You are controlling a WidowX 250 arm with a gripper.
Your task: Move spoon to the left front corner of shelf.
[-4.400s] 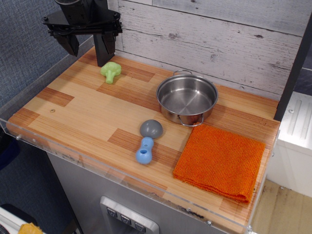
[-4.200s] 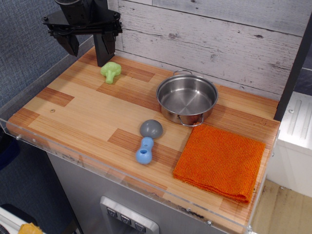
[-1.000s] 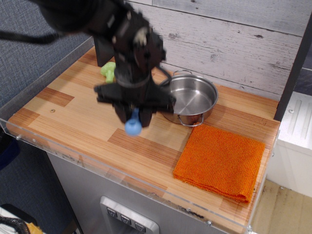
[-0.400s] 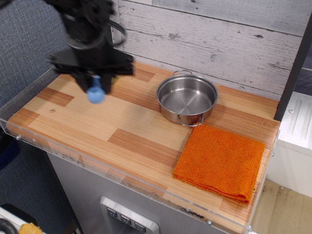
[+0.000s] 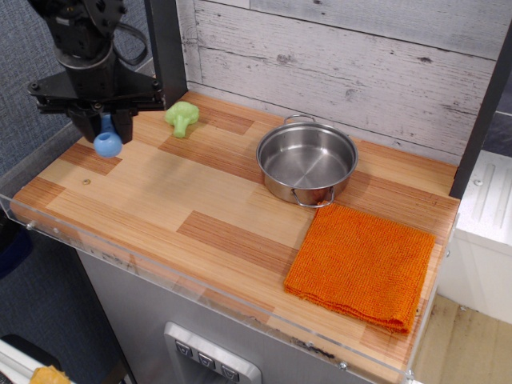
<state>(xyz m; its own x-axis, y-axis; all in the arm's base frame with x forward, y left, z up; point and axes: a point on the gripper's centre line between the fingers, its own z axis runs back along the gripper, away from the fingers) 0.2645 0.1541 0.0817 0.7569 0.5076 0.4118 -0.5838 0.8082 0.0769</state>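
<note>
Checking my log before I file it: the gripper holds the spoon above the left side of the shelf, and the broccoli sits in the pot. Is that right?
Not quite. In the observation.image view the broccoli lies on the shelf, left of the pot, which is empty. The rest stands: the gripper holds the spoon above the shelf's left side.

Gripper (image 5: 102, 122) over far-left part of shelf (image 5: 200, 200), clamped on spoon (image 5: 107, 142); blue ball end hangs below the fingers. Broccoli toy (image 5: 182, 117) just right of gripper. Steel pot (image 5: 306, 164) centre-far. Orange cloth (image 5: 360, 264) near-right, touching the pot's near side.
</note>
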